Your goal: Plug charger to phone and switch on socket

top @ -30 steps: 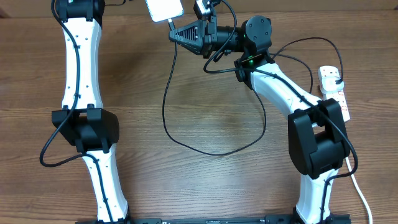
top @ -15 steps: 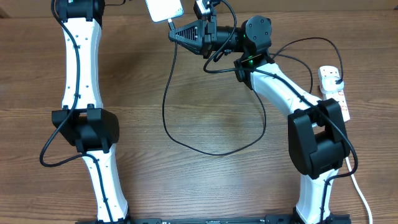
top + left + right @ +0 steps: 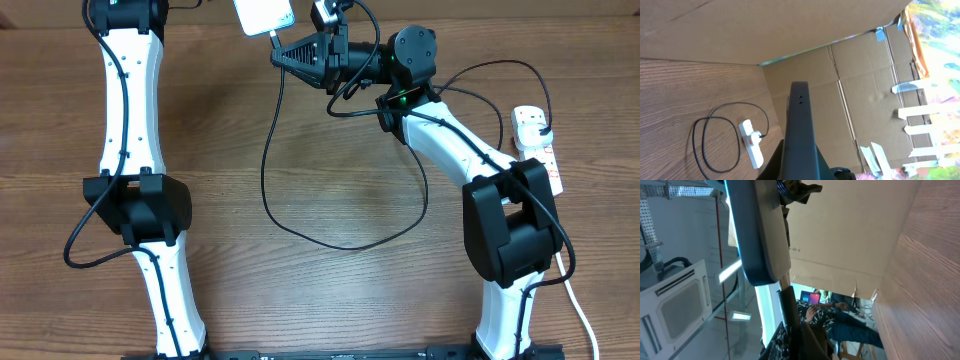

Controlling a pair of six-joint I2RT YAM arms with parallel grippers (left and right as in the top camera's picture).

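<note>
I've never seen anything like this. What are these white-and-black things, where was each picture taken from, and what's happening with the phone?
Those are two robot arms, the left arm and the right arm, at a wooden table. The wide picture looks straight down from above; the other two come from a small camera on each wrist. On the table lie a white power strip and the loop of a black charger cable. The left claw appears to hold the phone up in the air; the right claw, shut, seems to pinch the cable's tip at the phone's lower edge.
</note>
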